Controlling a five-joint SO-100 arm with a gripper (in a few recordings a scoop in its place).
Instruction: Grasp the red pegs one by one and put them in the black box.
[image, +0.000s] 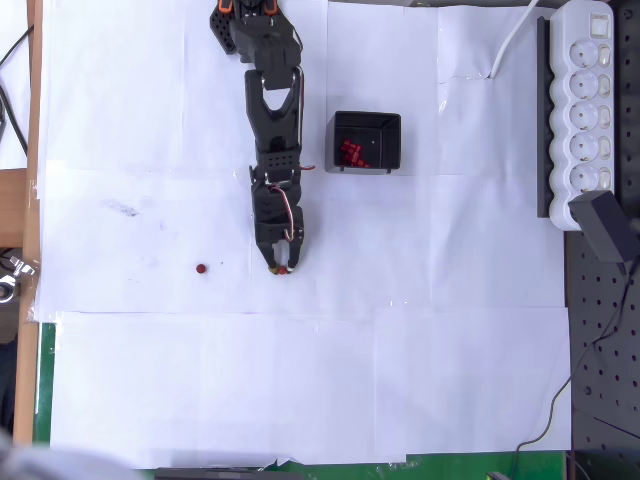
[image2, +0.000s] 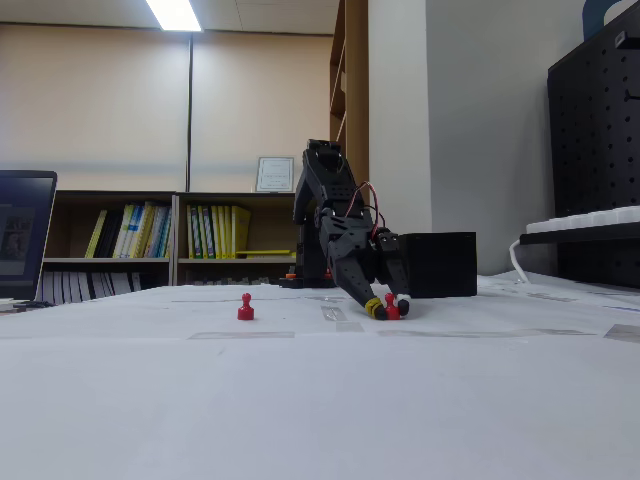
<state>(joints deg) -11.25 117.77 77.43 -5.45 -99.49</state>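
Loose peg: one of the red pegs (image: 201, 269) stands upright and alone on the white paper of the desk (image: 400, 360), well apart from everything else; in the fixed view it shows as a small pawn shape (image2: 245, 307) left of the arm.

Pincer: your pincer (image: 282, 266) is down at the paper, tips touching or nearly touching it, with a second red peg (image2: 392, 308) caught between the fingertips. The tips look pinched onto this peg, though how firm the hold is you cannot tell.

Key relation: from the pincer, the black box (image: 367, 142) lies up and to the right in the overhead view, near the arm's middle links; the held peg is upright, its long axis vertical.

Box contents: a cluster of red pegs (image: 350, 152) already lies on the box floor, toward its left half.

Room to move: the paper between pincer and box is bare, so you probably need only a lift clear of the near wall, then a swing over the rim.

Edges: the white power strip (image: 585, 110) sits at the far right, well clear of your path.

Judgement: most pegs look delivered; this one and the loose one remain.
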